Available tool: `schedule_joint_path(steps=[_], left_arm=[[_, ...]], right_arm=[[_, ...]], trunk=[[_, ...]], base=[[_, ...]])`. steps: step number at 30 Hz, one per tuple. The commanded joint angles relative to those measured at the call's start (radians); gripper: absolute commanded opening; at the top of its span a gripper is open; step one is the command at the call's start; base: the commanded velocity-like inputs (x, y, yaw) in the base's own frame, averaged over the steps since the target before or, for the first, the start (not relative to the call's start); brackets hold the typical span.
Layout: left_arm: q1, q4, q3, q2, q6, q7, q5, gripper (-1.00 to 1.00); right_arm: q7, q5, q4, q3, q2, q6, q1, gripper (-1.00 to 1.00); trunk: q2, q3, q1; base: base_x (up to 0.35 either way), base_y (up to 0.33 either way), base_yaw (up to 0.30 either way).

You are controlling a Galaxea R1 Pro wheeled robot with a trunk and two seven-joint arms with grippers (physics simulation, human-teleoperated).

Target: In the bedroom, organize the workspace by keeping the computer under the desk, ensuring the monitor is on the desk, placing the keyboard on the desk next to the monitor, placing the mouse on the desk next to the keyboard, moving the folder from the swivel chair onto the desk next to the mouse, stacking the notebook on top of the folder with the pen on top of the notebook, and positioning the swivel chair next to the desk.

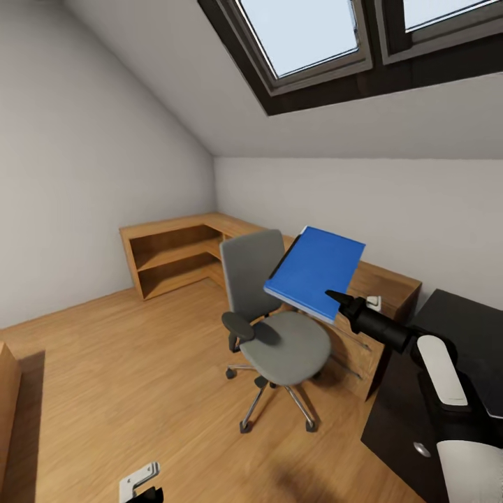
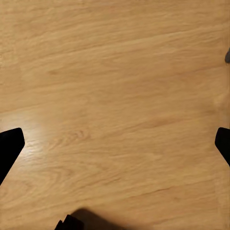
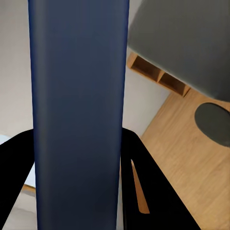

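Attic bedroom: sloped white ceiling with a dark-framed skylight (image 1: 328, 42) overhead, light wood plank floor (image 1: 133, 363) across the lower half of the head view. A low light-wood cabinet (image 1: 175, 255) with open shelves runs along the far walls and around the corner. At the right edge, a corner of the black-topped desk (image 1: 468, 328), with a dark front panel and one round silver knob lower down. The swivel chair (image 1: 276, 328) stands on the floor in front of the cabinet, near the desk corner, grey back and seat, black armrest, metal star base on castors; its seat is bare. The folder (image 1: 318, 269) is bright blue, held in the air above and beside the chair back, tilted with its far edge higher, clear of both seat and desk. The right gripper (image 1: 335, 298) reaches out from the white and black right arm and pinches the folder at its near lower edge; in the right wrist view the folder (image 3: 79, 110) runs as a dark blue band between the two black fingers (image 3: 148, 187), pressed on it, chair back and armrest blurred behind. The left gripper (image 2: 115, 141) points straight down at bare floor, its black fingertips (image 2: 9, 146) at opposite edges of the wrist view, spread wide, holding nothing. A small white and black part at the head view's bottom edge is probably the left arm; too little shows to be sure.
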Motion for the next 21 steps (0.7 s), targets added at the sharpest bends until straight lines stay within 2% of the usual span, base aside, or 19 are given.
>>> schedule_joint_path(steps=[1, 3, 4, 6, 7, 8, 16, 21], left_arm=[[-0.001, 0.016, -0.007, 0.001, -0.029, 0.009, 0.007, 1.00], [-0.001, 0.038, -0.009, 0.001, -0.075, 0.009, 0.007, 1.00], [-0.001, 0.061, -0.010, 0.000, -0.127, 0.009, 0.007, 1.00], [-0.001, 0.080, -0.011, 0.000, -0.179, 0.009, 0.007, 1.00], [-0.001, 0.098, -0.013, -0.001, -0.239, 0.009, 0.007, 1.00], [-0.001, 0.108, -0.015, -0.001, -0.271, 0.009, 0.008, 1.00], [-0.001, 0.172, -0.031, -0.018, -0.305, 0.009, 0.007, 1.00], [-0.001, 0.195, -0.038, -0.029, -0.309, 0.009, 0.006, 1.00]], right_arm=[[0.009, 0.011, 0.001, -0.002, 0.001, 0.004, 0.000, -1.00], [0.009, 0.012, 0.002, -0.002, 0.001, 0.003, 0.000, -1.00], [0.010, 0.012, 0.002, -0.002, 0.002, 0.002, 0.001, -1.00], [0.011, 0.013, 0.002, -0.002, 0.002, 0.002, 0.001, -1.00], [0.012, 0.014, 0.002, -0.002, 0.001, 0.002, 0.003, -1.00], [0.013, 0.014, 0.002, -0.002, 0.001, 0.002, 0.007, -1.00], [0.016, 0.015, -0.005, -0.002, -0.004, 0.002, 0.038, -1.00], [0.028, 0.015, -0.019, -0.003, -0.019, 0.004, 0.046, -1.00]], trunk=[[0.007, 0.002, -0.004], [0.021, 0.008, -0.012], [0.028, 0.012, -0.015], [0.042, 0.018, -0.023], [0.049, 0.021, -0.027], [0.056, 0.024, -0.031], [0.112, 0.049, -0.061], [0.147, 0.065, -0.081]], base=[[0.000, 0.000, 0.000], [0.000, 0.000, 0.000], [0.000, 0.000, 0.000], [0.000, 0.000, 0.000], [0.000, 0.000, 0.000], [0.000, 0.000, 0.000], [0.000, 0.000, 0.000], [0.000, 0.000, 0.000]])
